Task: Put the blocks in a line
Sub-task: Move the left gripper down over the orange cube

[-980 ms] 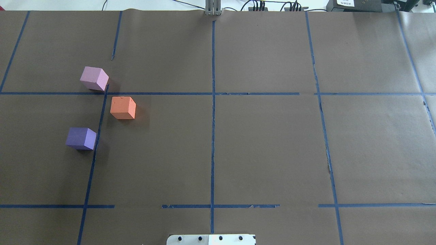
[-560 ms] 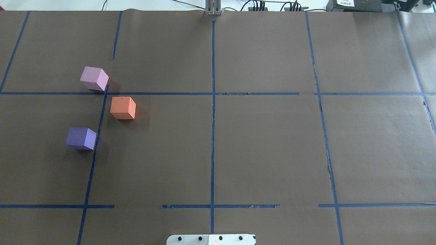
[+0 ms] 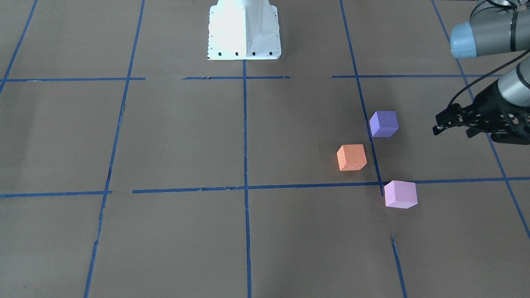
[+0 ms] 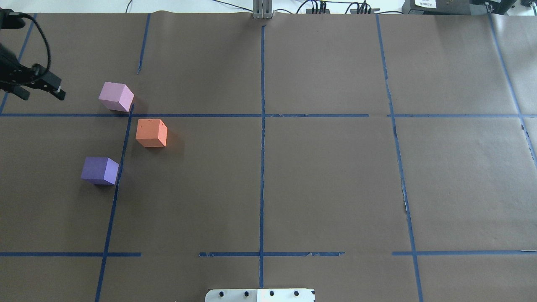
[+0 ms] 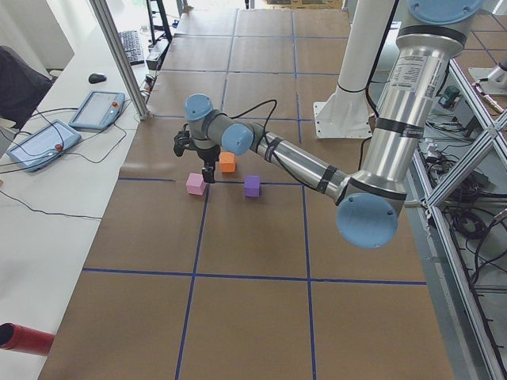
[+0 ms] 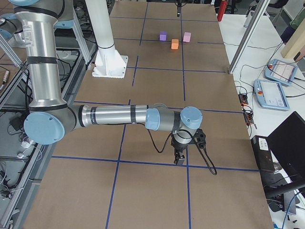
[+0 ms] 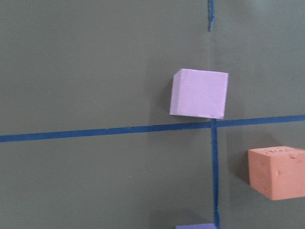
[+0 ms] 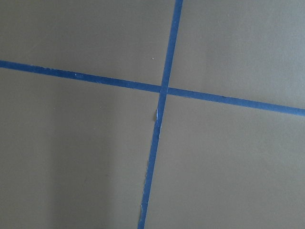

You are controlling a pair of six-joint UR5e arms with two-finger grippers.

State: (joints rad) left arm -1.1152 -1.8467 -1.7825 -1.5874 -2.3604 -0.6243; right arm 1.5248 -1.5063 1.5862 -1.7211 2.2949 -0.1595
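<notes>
Three blocks sit on the brown table cover, all on the robot's left side, and none of them touch. The pink block is farthest from the robot, at a crossing of blue tape. The orange block sits across that crossing from it. The purple block is nearest the robot. Together they make a bent row, not a straight one.

The left gripper hangs near the pink block, fingers spread, holding nothing. From above only its tip shows, while the front view shows more of the arm. The right gripper shows only in the right side view, well apart from the blocks. I cannot tell if it is spread or pressed together.
</notes>
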